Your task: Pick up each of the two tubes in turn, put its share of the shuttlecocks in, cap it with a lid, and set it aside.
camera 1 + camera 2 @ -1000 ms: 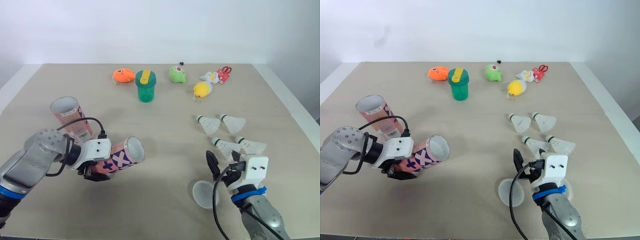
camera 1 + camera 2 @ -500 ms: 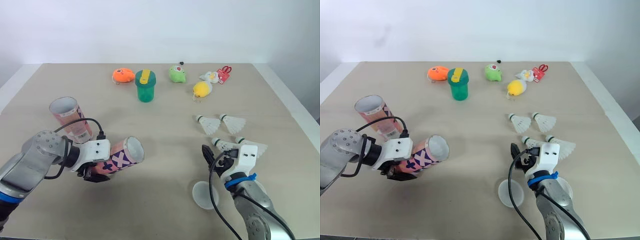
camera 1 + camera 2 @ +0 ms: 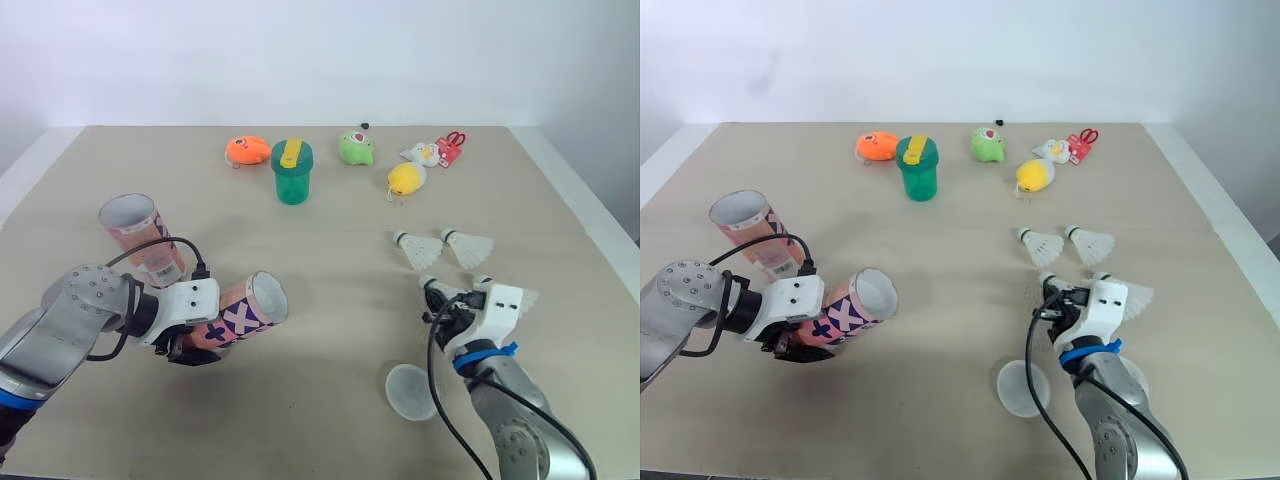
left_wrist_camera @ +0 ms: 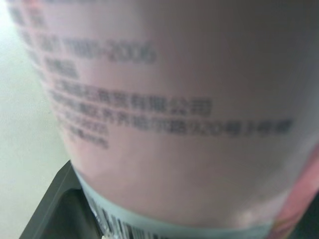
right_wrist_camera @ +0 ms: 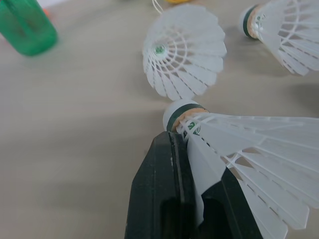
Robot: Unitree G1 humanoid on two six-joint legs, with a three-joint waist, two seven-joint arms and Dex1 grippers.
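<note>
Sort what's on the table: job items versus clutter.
Job: held tube, second tube, four shuttlecocks, lid.
Clutter: green cup, orange toy, green toy, yellow toy, white toy, red scissors.

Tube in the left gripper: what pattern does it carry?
The tube shows dark and white crosses on pink; clearest in left eye view.

Left side of table (image 3: 330, 230): one tube (image 3: 140, 232) stood upright; the second tube (image 3: 245, 312) lay just in front of it, in the left gripper (image 3: 195, 345). Right side: two far shuttlecocks (image 3: 418, 249) lay side by side; near shuttlecock (image 5: 239, 144) sat between the right gripper (image 5: 194, 164) fingers; lid (image 3: 410, 391) lay in front of that. Cup (image 3: 291, 172) and toys (image 3: 353, 148) lined the far edge.
</note>
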